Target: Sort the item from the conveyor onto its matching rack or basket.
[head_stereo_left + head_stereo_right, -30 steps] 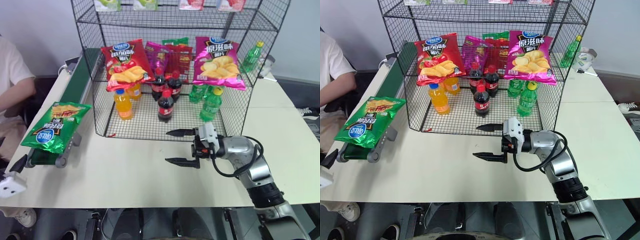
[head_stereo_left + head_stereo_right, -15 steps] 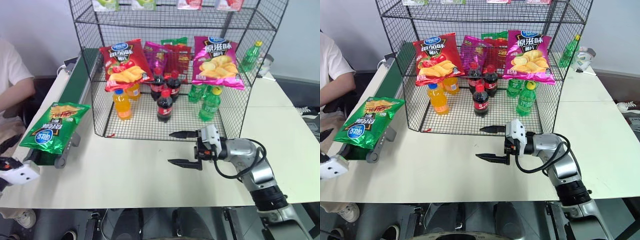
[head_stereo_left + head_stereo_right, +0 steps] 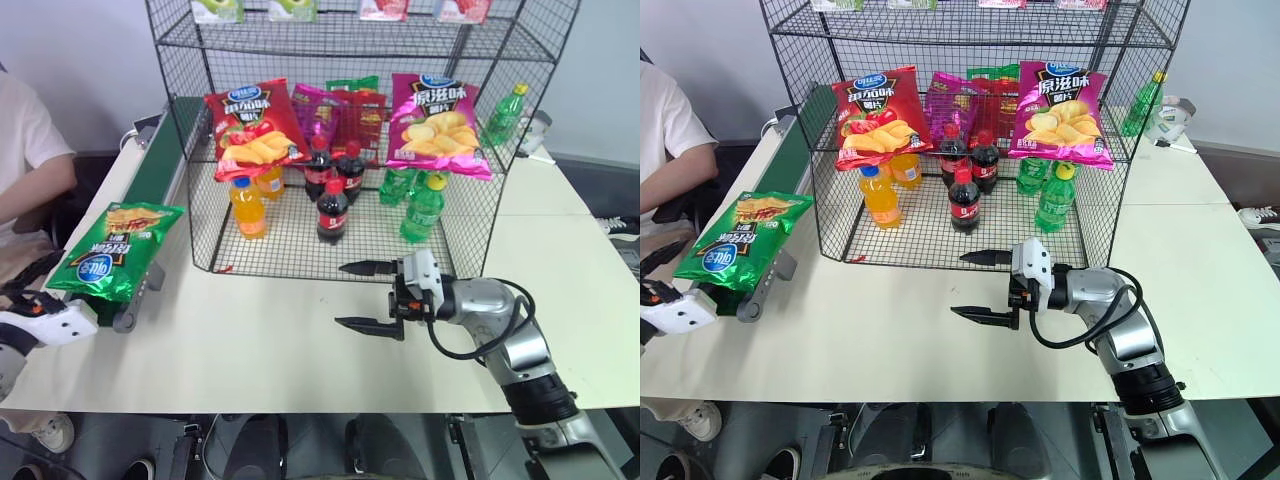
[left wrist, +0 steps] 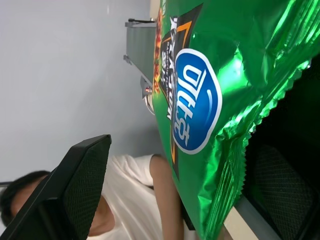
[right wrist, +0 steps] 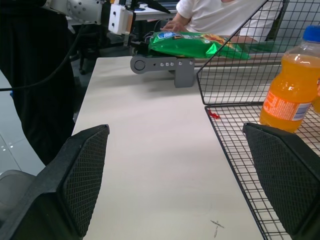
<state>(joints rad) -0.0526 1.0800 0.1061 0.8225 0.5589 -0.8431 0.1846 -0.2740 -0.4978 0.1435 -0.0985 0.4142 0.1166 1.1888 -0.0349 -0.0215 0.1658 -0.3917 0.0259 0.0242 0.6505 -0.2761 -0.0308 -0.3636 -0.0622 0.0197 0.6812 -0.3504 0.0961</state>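
Crisp bag (image 3: 115, 250) overhangs the conveyor's (image 3: 150, 170) near end, long axis running far-near, just beyond my wide-open left tool (image 3: 30, 290); right tool (image 3: 360, 295), also wide, idles mid-desk.

shiny green crisp bag (image 3: 117, 252), blue oval logo

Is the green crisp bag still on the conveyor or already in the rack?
On the conveyor: the green crisp bag lies flat at its near end, outside the rack.
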